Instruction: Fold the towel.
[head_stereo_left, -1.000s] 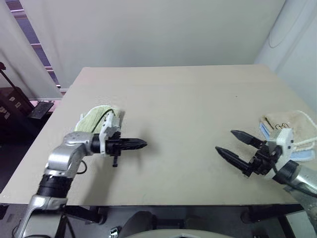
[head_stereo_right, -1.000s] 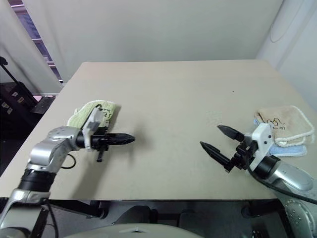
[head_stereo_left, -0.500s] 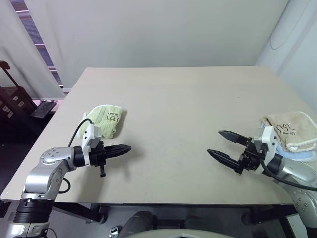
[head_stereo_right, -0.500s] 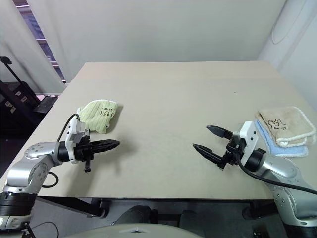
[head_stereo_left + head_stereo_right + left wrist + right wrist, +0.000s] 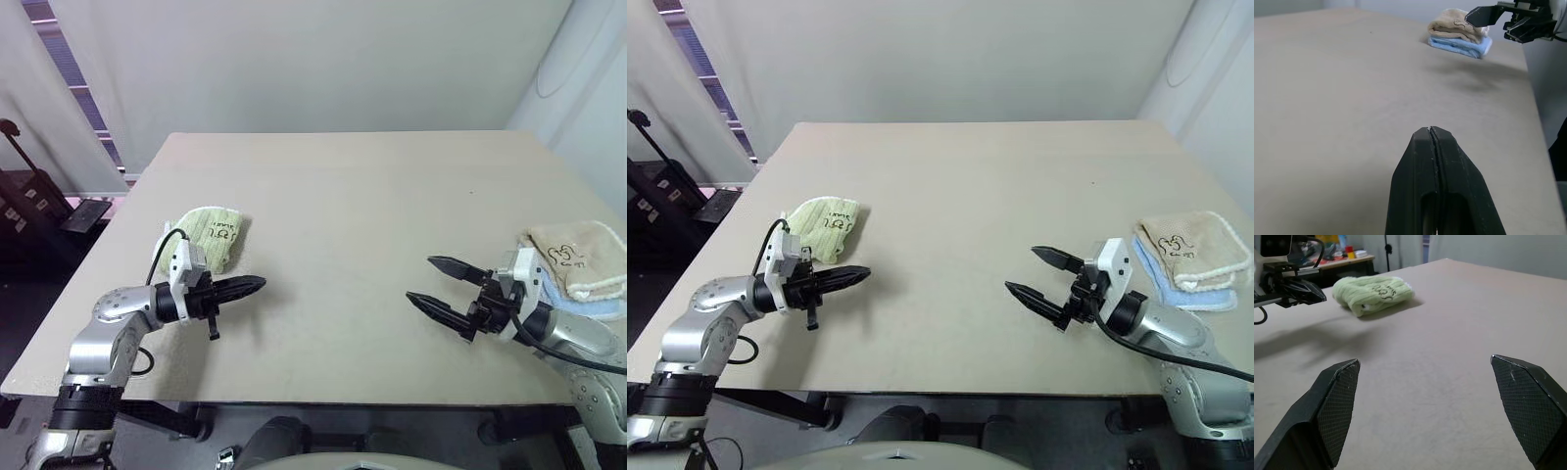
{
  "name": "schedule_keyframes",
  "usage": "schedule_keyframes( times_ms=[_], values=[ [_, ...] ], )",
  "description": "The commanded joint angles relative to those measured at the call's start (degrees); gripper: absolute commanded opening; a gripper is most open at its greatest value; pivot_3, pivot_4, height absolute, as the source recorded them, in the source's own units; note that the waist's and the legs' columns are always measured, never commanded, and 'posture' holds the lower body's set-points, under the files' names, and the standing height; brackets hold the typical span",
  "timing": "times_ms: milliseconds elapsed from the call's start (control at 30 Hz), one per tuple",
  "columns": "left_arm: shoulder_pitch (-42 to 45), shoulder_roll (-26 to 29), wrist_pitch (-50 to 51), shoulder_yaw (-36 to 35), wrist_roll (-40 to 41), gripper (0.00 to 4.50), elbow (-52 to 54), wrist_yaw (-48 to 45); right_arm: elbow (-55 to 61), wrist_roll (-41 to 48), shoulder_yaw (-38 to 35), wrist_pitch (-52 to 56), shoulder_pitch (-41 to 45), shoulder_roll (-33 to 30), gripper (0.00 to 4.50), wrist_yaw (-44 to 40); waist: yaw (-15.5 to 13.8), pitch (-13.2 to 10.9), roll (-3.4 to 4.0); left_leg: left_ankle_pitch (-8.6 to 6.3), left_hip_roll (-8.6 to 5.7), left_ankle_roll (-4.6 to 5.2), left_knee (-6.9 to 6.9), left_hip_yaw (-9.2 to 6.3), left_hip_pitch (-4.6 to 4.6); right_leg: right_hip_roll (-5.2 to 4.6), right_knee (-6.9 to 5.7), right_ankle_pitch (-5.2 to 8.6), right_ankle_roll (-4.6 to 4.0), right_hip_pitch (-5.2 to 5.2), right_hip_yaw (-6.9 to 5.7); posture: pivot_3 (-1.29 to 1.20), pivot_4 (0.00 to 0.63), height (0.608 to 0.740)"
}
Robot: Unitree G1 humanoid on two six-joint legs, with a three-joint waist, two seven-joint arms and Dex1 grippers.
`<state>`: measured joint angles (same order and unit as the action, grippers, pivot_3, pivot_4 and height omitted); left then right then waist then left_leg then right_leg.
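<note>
Three folded towels on the table (image 5: 353, 186): one beige (image 5: 580, 257), one light blue (image 5: 588, 305), one yellow-green (image 5: 211, 233); two grippers

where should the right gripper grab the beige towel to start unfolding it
Probably the white-corded edge of the beige towel on its near, outer side, coming in low from the right gripper, whose jaws stand open. It lies folded on the blue towel, so pinch only the top layer.

On the counter (image 5: 362, 196), you find the towel (image 5: 580, 257) at its right edge atop another folded towel (image 5: 588, 305); a third folded towel (image 5: 210, 235) lies far left.
</note>
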<state>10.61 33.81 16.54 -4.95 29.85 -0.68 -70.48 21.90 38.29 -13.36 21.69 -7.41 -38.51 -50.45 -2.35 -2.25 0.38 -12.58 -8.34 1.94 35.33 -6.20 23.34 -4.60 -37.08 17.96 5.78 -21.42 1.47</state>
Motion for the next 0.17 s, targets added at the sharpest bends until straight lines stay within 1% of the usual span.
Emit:
schedule_keyframes(
  times_ms=[33,167],
  values=[
    [2.03,1.23,-1.53,-1.30,0.08,0.00,-0.38,-0.31,1.60,-0.08,1.01,-0.32,0.98,0.23,4.47,-0.79,0.08,0.00,0.01,0.00,0.00,0.00,0.00,0.00,-0.01,0.00,0.00,0.00,0.00,0.00,0.01,0.00,0.000,0.740],
    [-1.17,0.52,1.19,-1.16,1.60,0.00,3.65,2.15,-0.67,-0.83,0.06,-0.55,-0.55,-1.49,4.47,-2.90,-0.02,0.01,0.01,0.01,0.00,0.00,-0.02,0.00,0.00,0.00,0.02,-0.01,0.04,-0.02,0.01,0.00,0.000,0.740]
  ],
)
